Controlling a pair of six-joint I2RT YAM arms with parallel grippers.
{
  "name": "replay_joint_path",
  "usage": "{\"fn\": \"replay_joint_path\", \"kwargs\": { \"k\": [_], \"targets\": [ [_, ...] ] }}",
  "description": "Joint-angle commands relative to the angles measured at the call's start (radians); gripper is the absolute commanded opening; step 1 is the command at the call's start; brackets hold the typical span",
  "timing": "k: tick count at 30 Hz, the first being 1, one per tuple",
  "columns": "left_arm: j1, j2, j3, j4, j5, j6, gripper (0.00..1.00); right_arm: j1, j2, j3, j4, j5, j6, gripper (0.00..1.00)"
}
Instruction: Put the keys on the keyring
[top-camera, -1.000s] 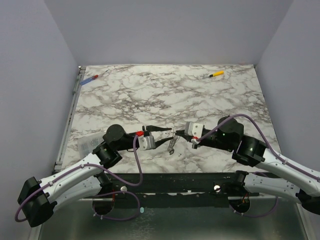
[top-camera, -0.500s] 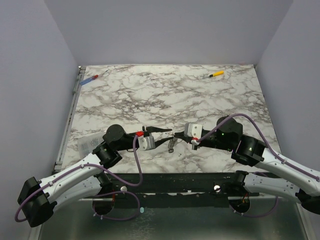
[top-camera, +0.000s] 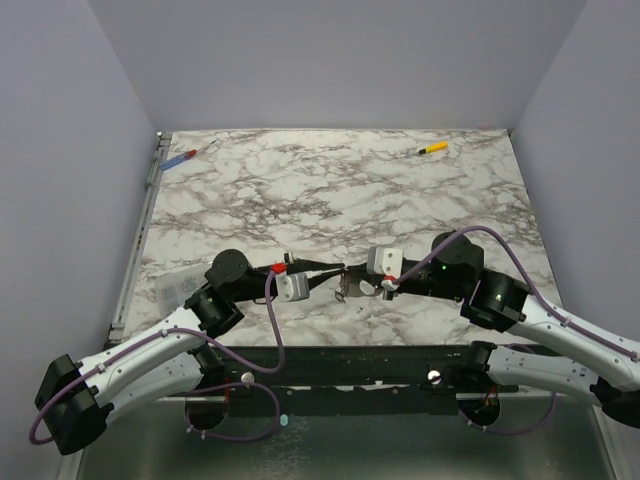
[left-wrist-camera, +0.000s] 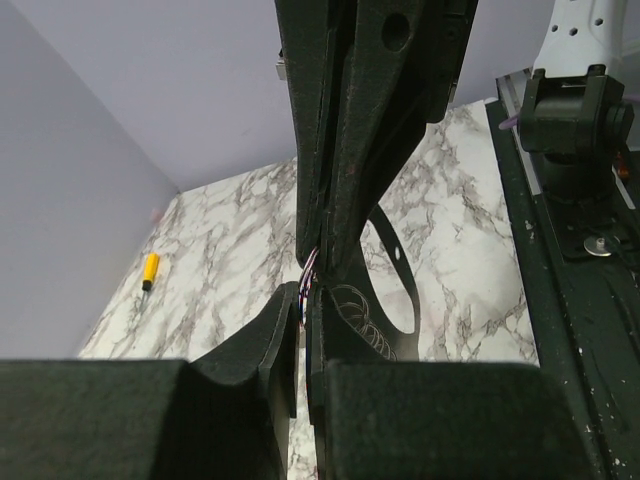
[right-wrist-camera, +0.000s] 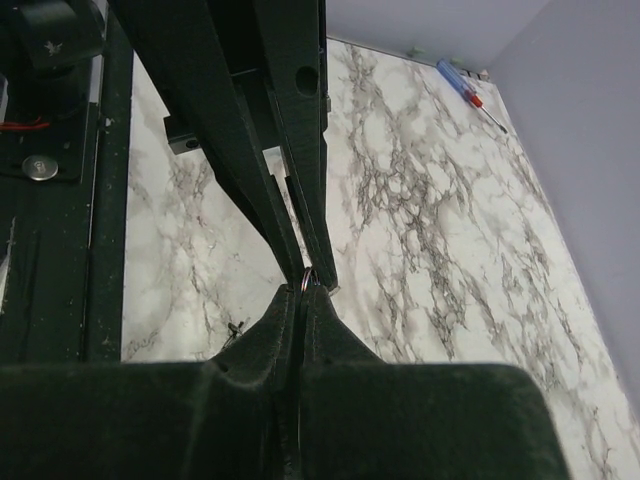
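Observation:
My two grippers meet tip to tip over the near middle of the table. The right gripper (top-camera: 351, 276) (right-wrist-camera: 302, 291) is shut on the keyring (right-wrist-camera: 308, 277), a tiny shiny loop poking out of its tips. The left gripper (top-camera: 337, 270) (left-wrist-camera: 303, 292) has its jaws pressed nearly together on a thin glinting edge, the keyring (left-wrist-camera: 305, 280), from the opposite side. The keys (top-camera: 343, 291) show only as a small greyish cluster just below the joined tips in the top view. The fingers hide how the keys sit on the ring.
A yellow-handled tool (top-camera: 432, 149) (left-wrist-camera: 149, 270) lies at the far right of the table, and a blue-and-red tool (top-camera: 180, 158) (right-wrist-camera: 470, 92) at the far left corner. A clear plastic piece (top-camera: 180, 286) lies at the left edge. A black rail (top-camera: 350, 360) runs along the near edge.
The left gripper's jaws have closed from open. The right gripper has barely moved, and the two sets of tips now touch. The key cluster has shifted slightly.

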Motion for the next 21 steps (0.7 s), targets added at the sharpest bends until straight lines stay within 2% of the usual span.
{"fn": "replay_joint_path", "kwargs": {
  "k": [1, 5, 11, 12, 17, 21],
  "targets": [
    [-0.003, -0.011, -0.009, 0.013, 0.030, 0.003, 0.07, 0.003, 0.001, 0.011, 0.061, -0.046, 0.018, 0.01],
    [-0.004, -0.012, -0.008, 0.014, 0.038, 0.002, 0.00, 0.003, -0.001, 0.006, 0.064, -0.046, 0.024, 0.01],
    [-0.003, -0.011, -0.004, 0.011, -0.050, -0.009, 0.00, 0.003, -0.009, 0.001, 0.067, -0.001, 0.032, 0.02],
    [-0.004, -0.011, 0.000, 0.005, -0.076, -0.008, 0.00, 0.003, -0.012, 0.001, 0.064, 0.021, 0.031, 0.05],
    [-0.003, 0.006, 0.021, -0.053, -0.177, 0.013, 0.00, 0.003, -0.009, 0.025, 0.017, 0.098, 0.031, 0.35],
    [-0.003, 0.020, 0.035, -0.083, -0.231, 0.025, 0.00, 0.003, 0.002, 0.045, -0.039, 0.135, 0.012, 0.41]
  ]
}}
